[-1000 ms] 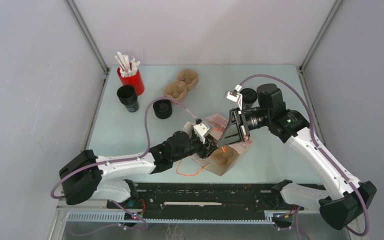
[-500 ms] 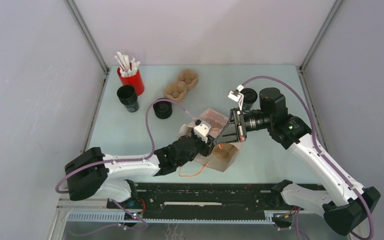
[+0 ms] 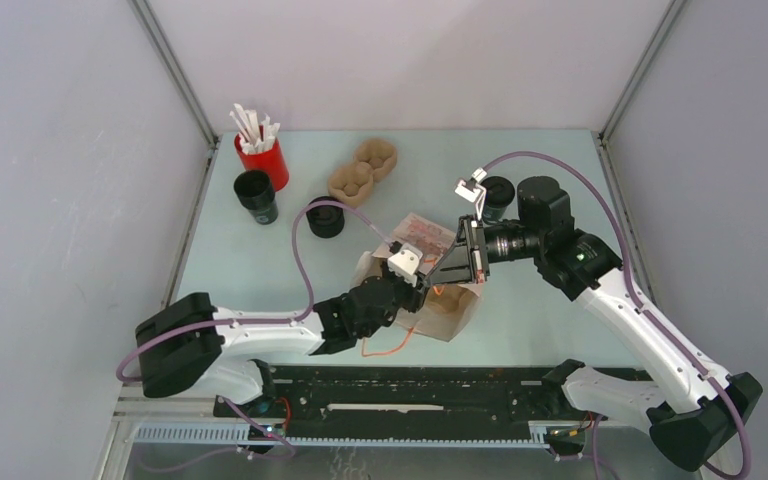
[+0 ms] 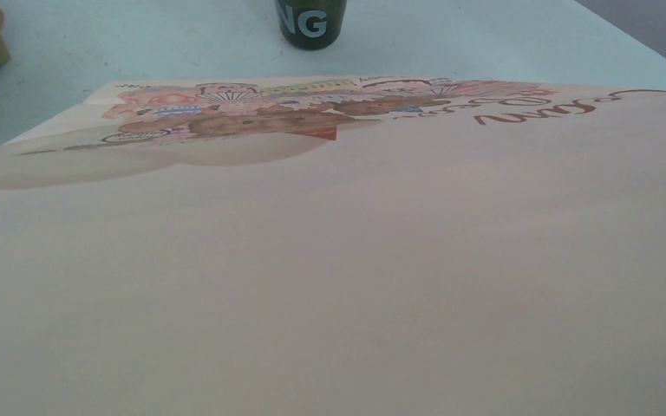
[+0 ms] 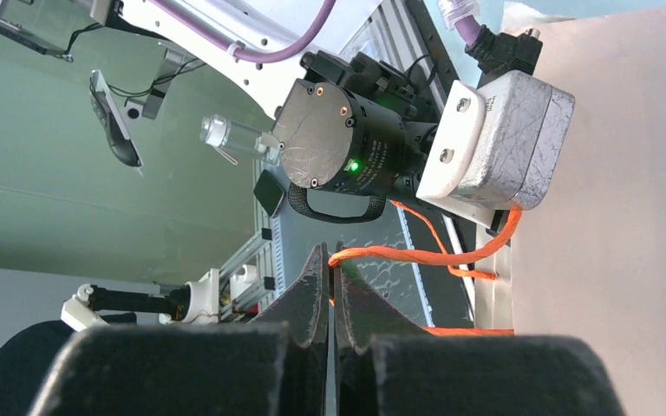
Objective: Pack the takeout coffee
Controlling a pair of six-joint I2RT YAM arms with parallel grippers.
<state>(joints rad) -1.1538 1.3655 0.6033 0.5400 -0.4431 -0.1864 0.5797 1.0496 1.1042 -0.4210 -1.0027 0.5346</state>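
The top camera looks steeply down from high behind the robot and takes in the whole worktop (image 3: 250,260). The left wrist camera sits almost against the brown paper bag (image 4: 329,277) (its side fills the frame), facing across it. The right wrist camera looks along the right tool (image 5: 329,260), pinched on the orange handle (image 5: 416,256), at the nearby left arm (image 5: 347,147). All three views share the bag.

White arm links (image 3: 260,338), black joints (image 3: 368,306), looping purple cables (image 3: 297,262).
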